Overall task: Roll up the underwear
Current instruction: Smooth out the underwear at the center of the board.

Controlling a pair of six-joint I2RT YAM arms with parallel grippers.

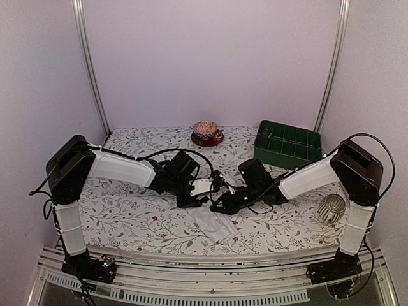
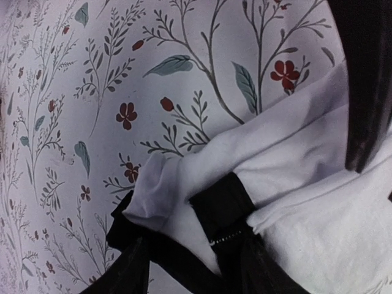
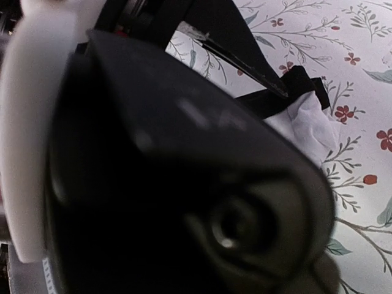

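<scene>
Top view: the 2 arms converge at the middle of the flower-printed surface (image 1: 127, 213). The left claw (image 1: 201, 193) and the right claw (image 1: 223, 203) are close together at the upper end of the white underwear (image 1: 214, 224), which lies near the front edge and stretches from the claws toward the arm bases. Left wrist view: the white cloth is bunched into folds, its black trim (image 2: 223, 214) crosses the lower fold, and a dark bar (image 2: 367, 86) overlaps the cloth at the right edge. The left claw is partly open. Right wrist view: a blurred dark housing (image 3: 184, 184) fills most of the frame, with a corner of white cloth and black trim beyond it, so we cannot tell whether the right claw is released or clenched. At the back of the surface stand a green compartment tray (image 1: 288, 145) and a patterned bowl (image 1: 205, 131). A ribbed ball (image 1: 331, 208) sits at the right.
</scene>
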